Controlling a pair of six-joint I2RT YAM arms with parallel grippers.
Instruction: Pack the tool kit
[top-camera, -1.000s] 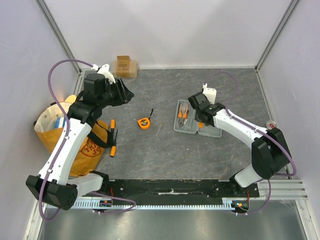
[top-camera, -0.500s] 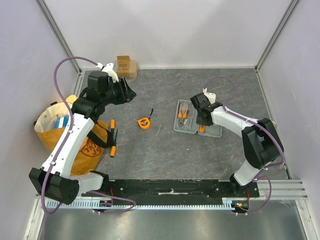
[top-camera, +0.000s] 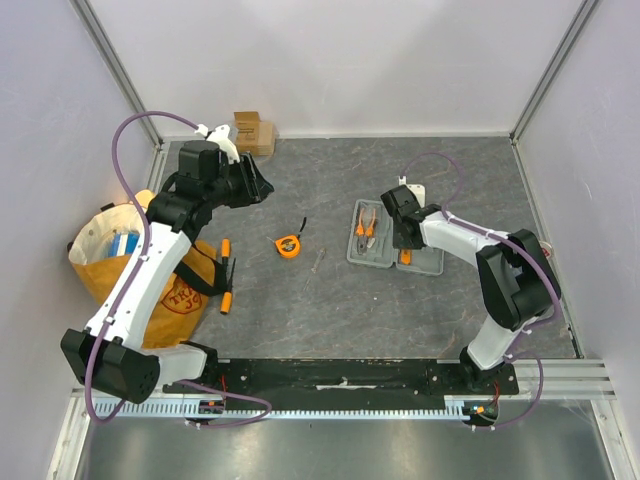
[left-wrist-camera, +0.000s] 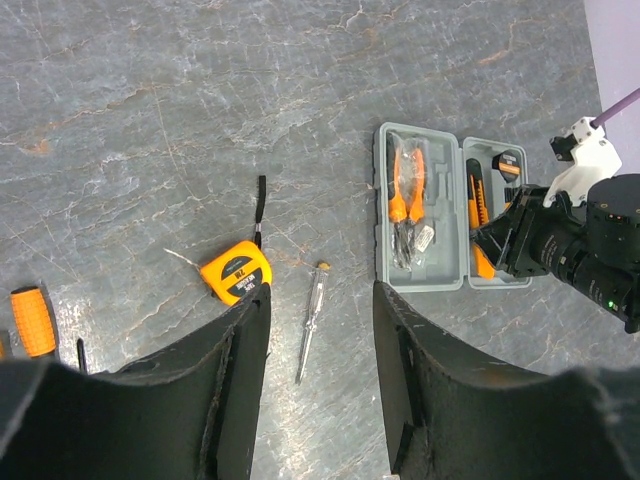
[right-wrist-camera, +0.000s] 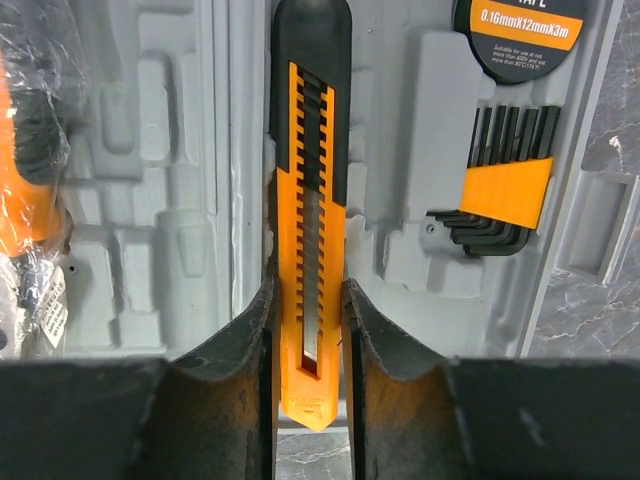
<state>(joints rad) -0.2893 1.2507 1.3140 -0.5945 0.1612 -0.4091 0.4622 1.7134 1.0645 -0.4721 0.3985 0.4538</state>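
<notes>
Right gripper (top-camera: 402, 243) sits low over the right half of the open grey tool case (top-camera: 356, 256), right of centre in the top view. The pliers (top-camera: 366, 225) lie in the case's left half. The left gripper (top-camera: 258, 185) hangs above the table in the upper left. A tape measure (top-camera: 287, 245) and a slim screwdriver (top-camera: 318, 262) lie loose on the table between the two grippers, and orange-handled tools (top-camera: 226, 275) rest beside the yellow bag (top-camera: 105, 265) at the left. From the left wrist, the left gripper's fingers (left-wrist-camera: 235, 380) stand partly apart with nothing between them, the tape measure and screwdriver on the table beneath. From the right wrist, the fingers (right-wrist-camera: 250, 340) press against both sides of an orange-and-black utility knife (right-wrist-camera: 310, 200) lying in its slot in the case, with hex keys (right-wrist-camera: 505, 190) to its right.
</notes>
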